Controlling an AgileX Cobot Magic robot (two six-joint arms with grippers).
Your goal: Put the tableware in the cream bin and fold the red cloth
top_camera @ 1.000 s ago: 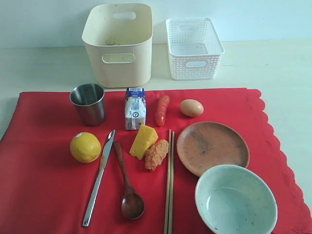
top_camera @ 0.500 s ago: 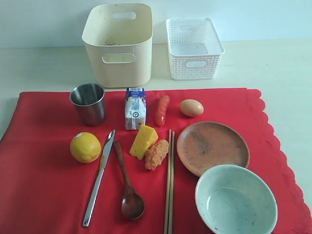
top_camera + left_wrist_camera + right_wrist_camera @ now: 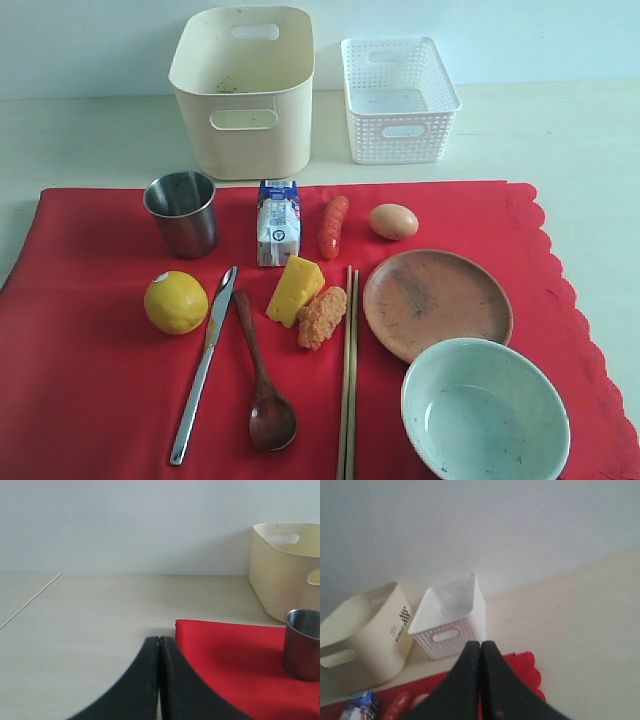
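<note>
The red cloth (image 3: 90, 400) lies flat on the table. On it stand a steel cup (image 3: 182, 212), a steel knife (image 3: 203, 363), a dark wooden spoon (image 3: 262, 380), wooden chopsticks (image 3: 348, 380), a round brown plate (image 3: 437, 302) and a pale green bowl (image 3: 485, 412). Behind the cloth stands the cream bin (image 3: 243, 90). Neither arm shows in the exterior view. My left gripper (image 3: 159, 639) is shut and empty, off the cloth's (image 3: 235, 655) corner, with the cup (image 3: 303, 645) and bin (image 3: 285, 570) beyond. My right gripper (image 3: 481, 644) is shut and empty above the cloth's (image 3: 525, 662) scalloped corner.
A lemon (image 3: 175, 302), milk carton (image 3: 277, 222), sausage (image 3: 332, 226), egg (image 3: 393, 221), cheese wedge (image 3: 295, 290) and a breaded piece (image 3: 321, 316) lie among the tableware. A white lattice basket (image 3: 398, 98) stands right of the bin.
</note>
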